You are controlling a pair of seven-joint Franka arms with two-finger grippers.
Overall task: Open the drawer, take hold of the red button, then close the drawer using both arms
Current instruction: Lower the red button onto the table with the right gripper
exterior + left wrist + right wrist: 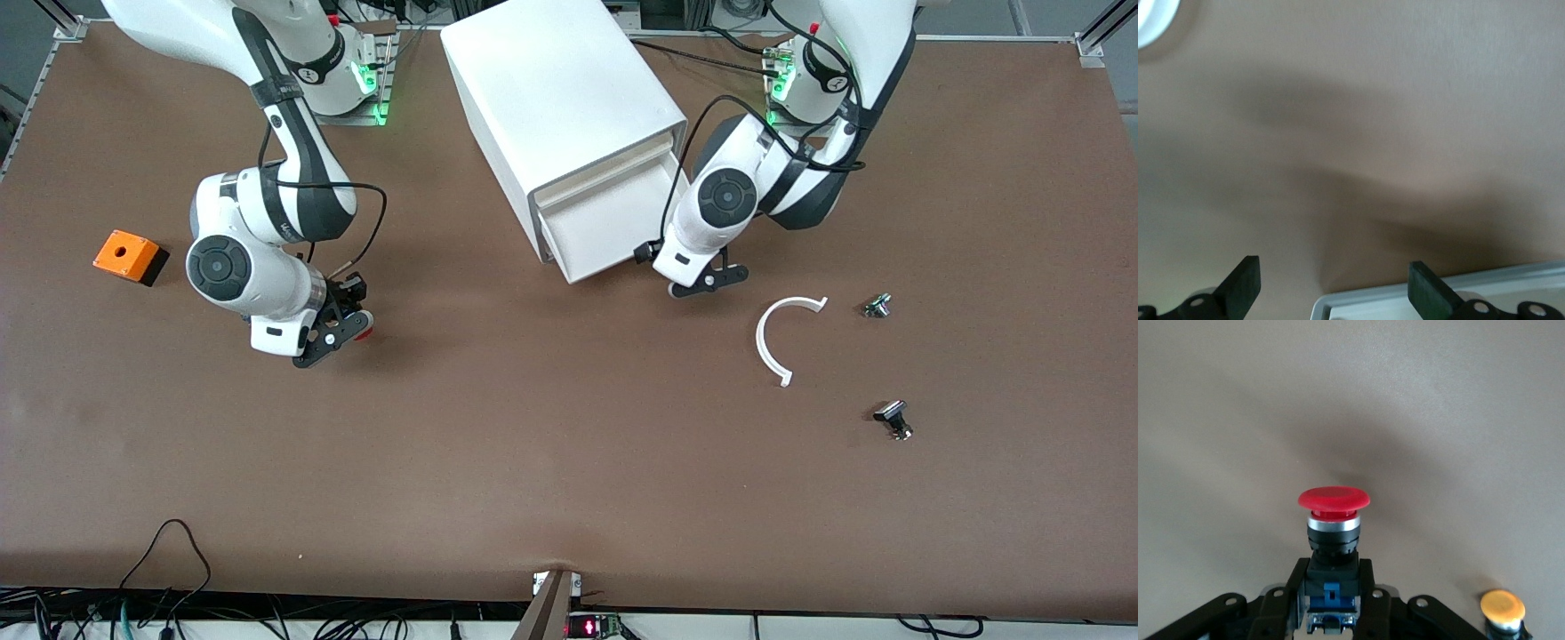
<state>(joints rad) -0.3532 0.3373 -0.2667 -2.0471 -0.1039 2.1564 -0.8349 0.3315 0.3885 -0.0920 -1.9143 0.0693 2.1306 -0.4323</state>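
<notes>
The white cabinet lies on the table with one drawer pulled out. My left gripper is open at the drawer's front corner, toward the left arm's end. In the left wrist view the drawer's rim sits between the spread fingers of the left gripper. My right gripper is shut on the button, well above the table toward the right arm's end. In the right wrist view the right gripper clamps the black-and-blue body, and the red cap sticks out.
An orange box sits toward the right arm's end. A white curved strip and two small dark parts lie toward the left arm's end. An orange-capped button shows beside the right gripper.
</notes>
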